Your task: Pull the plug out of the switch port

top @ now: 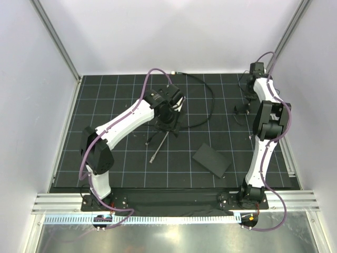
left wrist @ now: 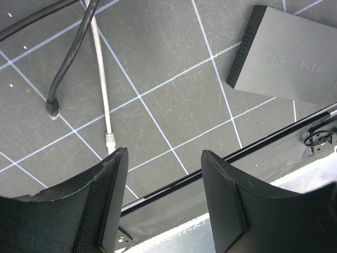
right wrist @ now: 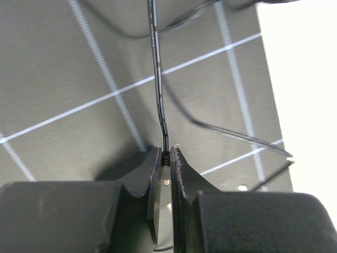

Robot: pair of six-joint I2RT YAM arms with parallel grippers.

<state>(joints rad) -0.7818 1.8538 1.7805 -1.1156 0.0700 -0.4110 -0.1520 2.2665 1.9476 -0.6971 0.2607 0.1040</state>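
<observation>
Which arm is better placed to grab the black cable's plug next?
Left. The open left gripper hovers over the mat, the plug lying free beyond its fingers. The right gripper is shut on a thin wire at the mat's right edge.

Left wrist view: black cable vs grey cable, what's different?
Colour and girth: the black cable is dark and thicker; the grey cable is pale and thinner.
Pose: the black cable bends in a curve; the grey cable runs nearly straight.
End: the black cable ends in a small dark plug; the grey cable ends in a pale ribbed plug.
Shared: both ends lie loose on the grid mat, outside the open left gripper.
</observation>
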